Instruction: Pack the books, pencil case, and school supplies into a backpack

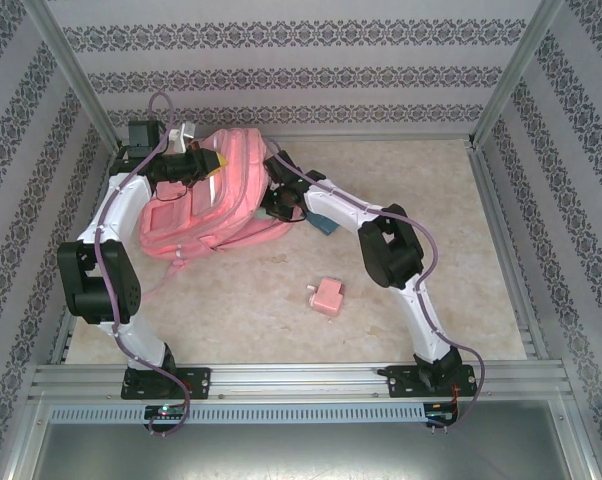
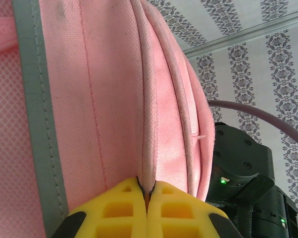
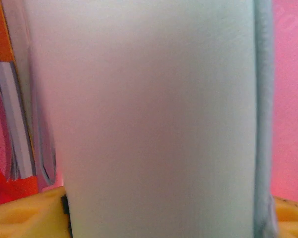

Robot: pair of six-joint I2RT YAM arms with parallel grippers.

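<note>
The pink backpack (image 1: 206,205) lies at the back left of the table. My left gripper (image 1: 203,162) is shut on a piped edge of the backpack (image 2: 148,148), its yellow fingers (image 2: 114,208) pinching the fabric. My right gripper (image 1: 272,198) is at the backpack's right side, open around the pale mint pencil case (image 3: 154,114), which blocks most of the right wrist view. Edges of books (image 3: 15,124) stand to the case's left inside the backpack, with pink lining (image 3: 290,99) on the right. A small pink block (image 1: 328,297) lies on the table in the middle.
A small teal item (image 1: 325,223) lies partly under my right forearm, right of the backpack; I cannot tell which supply it is. A pink strap (image 1: 166,285) trails toward the left arm. Metal frame rails (image 1: 501,210) border the table.
</note>
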